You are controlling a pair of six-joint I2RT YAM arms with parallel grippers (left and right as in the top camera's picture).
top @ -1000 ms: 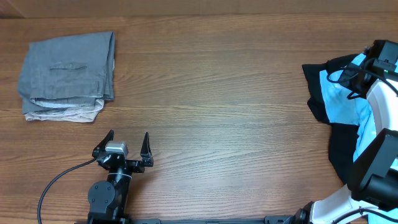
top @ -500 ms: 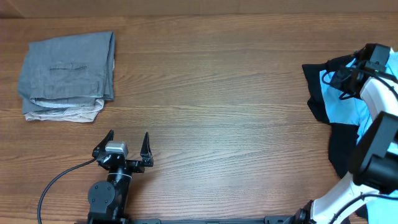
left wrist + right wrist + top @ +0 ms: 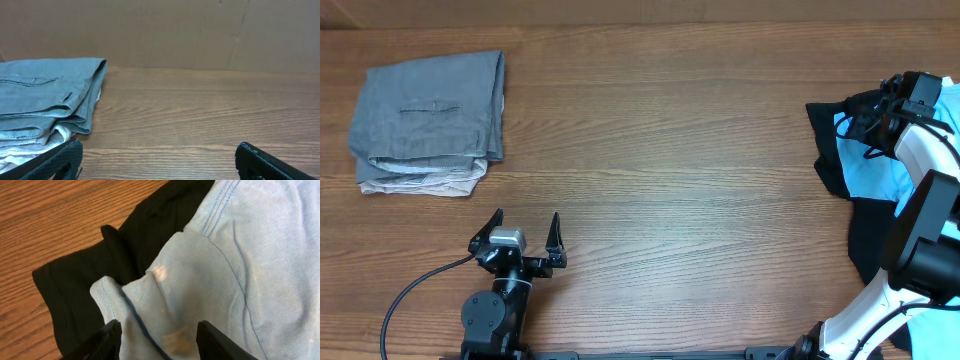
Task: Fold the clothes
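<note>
Left gripper [image 3: 527, 216] stands wide open, holding nothing, well above the wooden table [image 3: 700, 150]. Right gripper [image 3: 157, 335] hangs with fingers parted, clamping nothing, over the light blue T-shirt [image 3: 870, 165], which lies crumpled on the black garment [image 3: 865, 245] at the table's right edge.

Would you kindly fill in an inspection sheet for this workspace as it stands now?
Surface: wooden table, no spills or marks seen.
Job's things: light blue T-shirt crumpled on top of the black garment at the right edge, both unfolded.
Clutter: folded grey trousers stacked on a beige garment, far left.
Hands: left hand open, empty, touching nothing; right hand open, jaws astride the T-shirt fabric.
Cables: black cable loops from the left arm's base.
Surroundings: plain brown wall behind the table.
</note>
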